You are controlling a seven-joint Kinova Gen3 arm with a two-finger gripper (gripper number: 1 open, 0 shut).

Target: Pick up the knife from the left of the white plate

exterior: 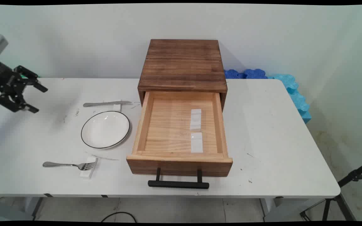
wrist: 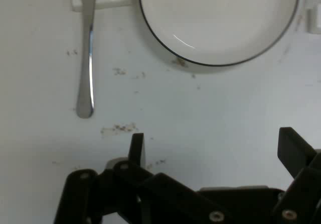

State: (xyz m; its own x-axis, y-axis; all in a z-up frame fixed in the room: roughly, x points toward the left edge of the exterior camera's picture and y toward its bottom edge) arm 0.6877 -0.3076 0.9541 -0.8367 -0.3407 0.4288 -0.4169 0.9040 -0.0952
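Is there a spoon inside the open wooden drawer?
No, the open wooden drawer holds only two small white blocks, while the silver fork and silver knife lie on the white table.

White table [exterior: 278,141] against a plain pale wall [exterior: 74,37] — blue foam [exterior: 294,91] lay behind, tripod [exterior: 341,194] stood on the floor.

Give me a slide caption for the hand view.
Open tool above the white table, facing a knife and a black-rimmed plate.
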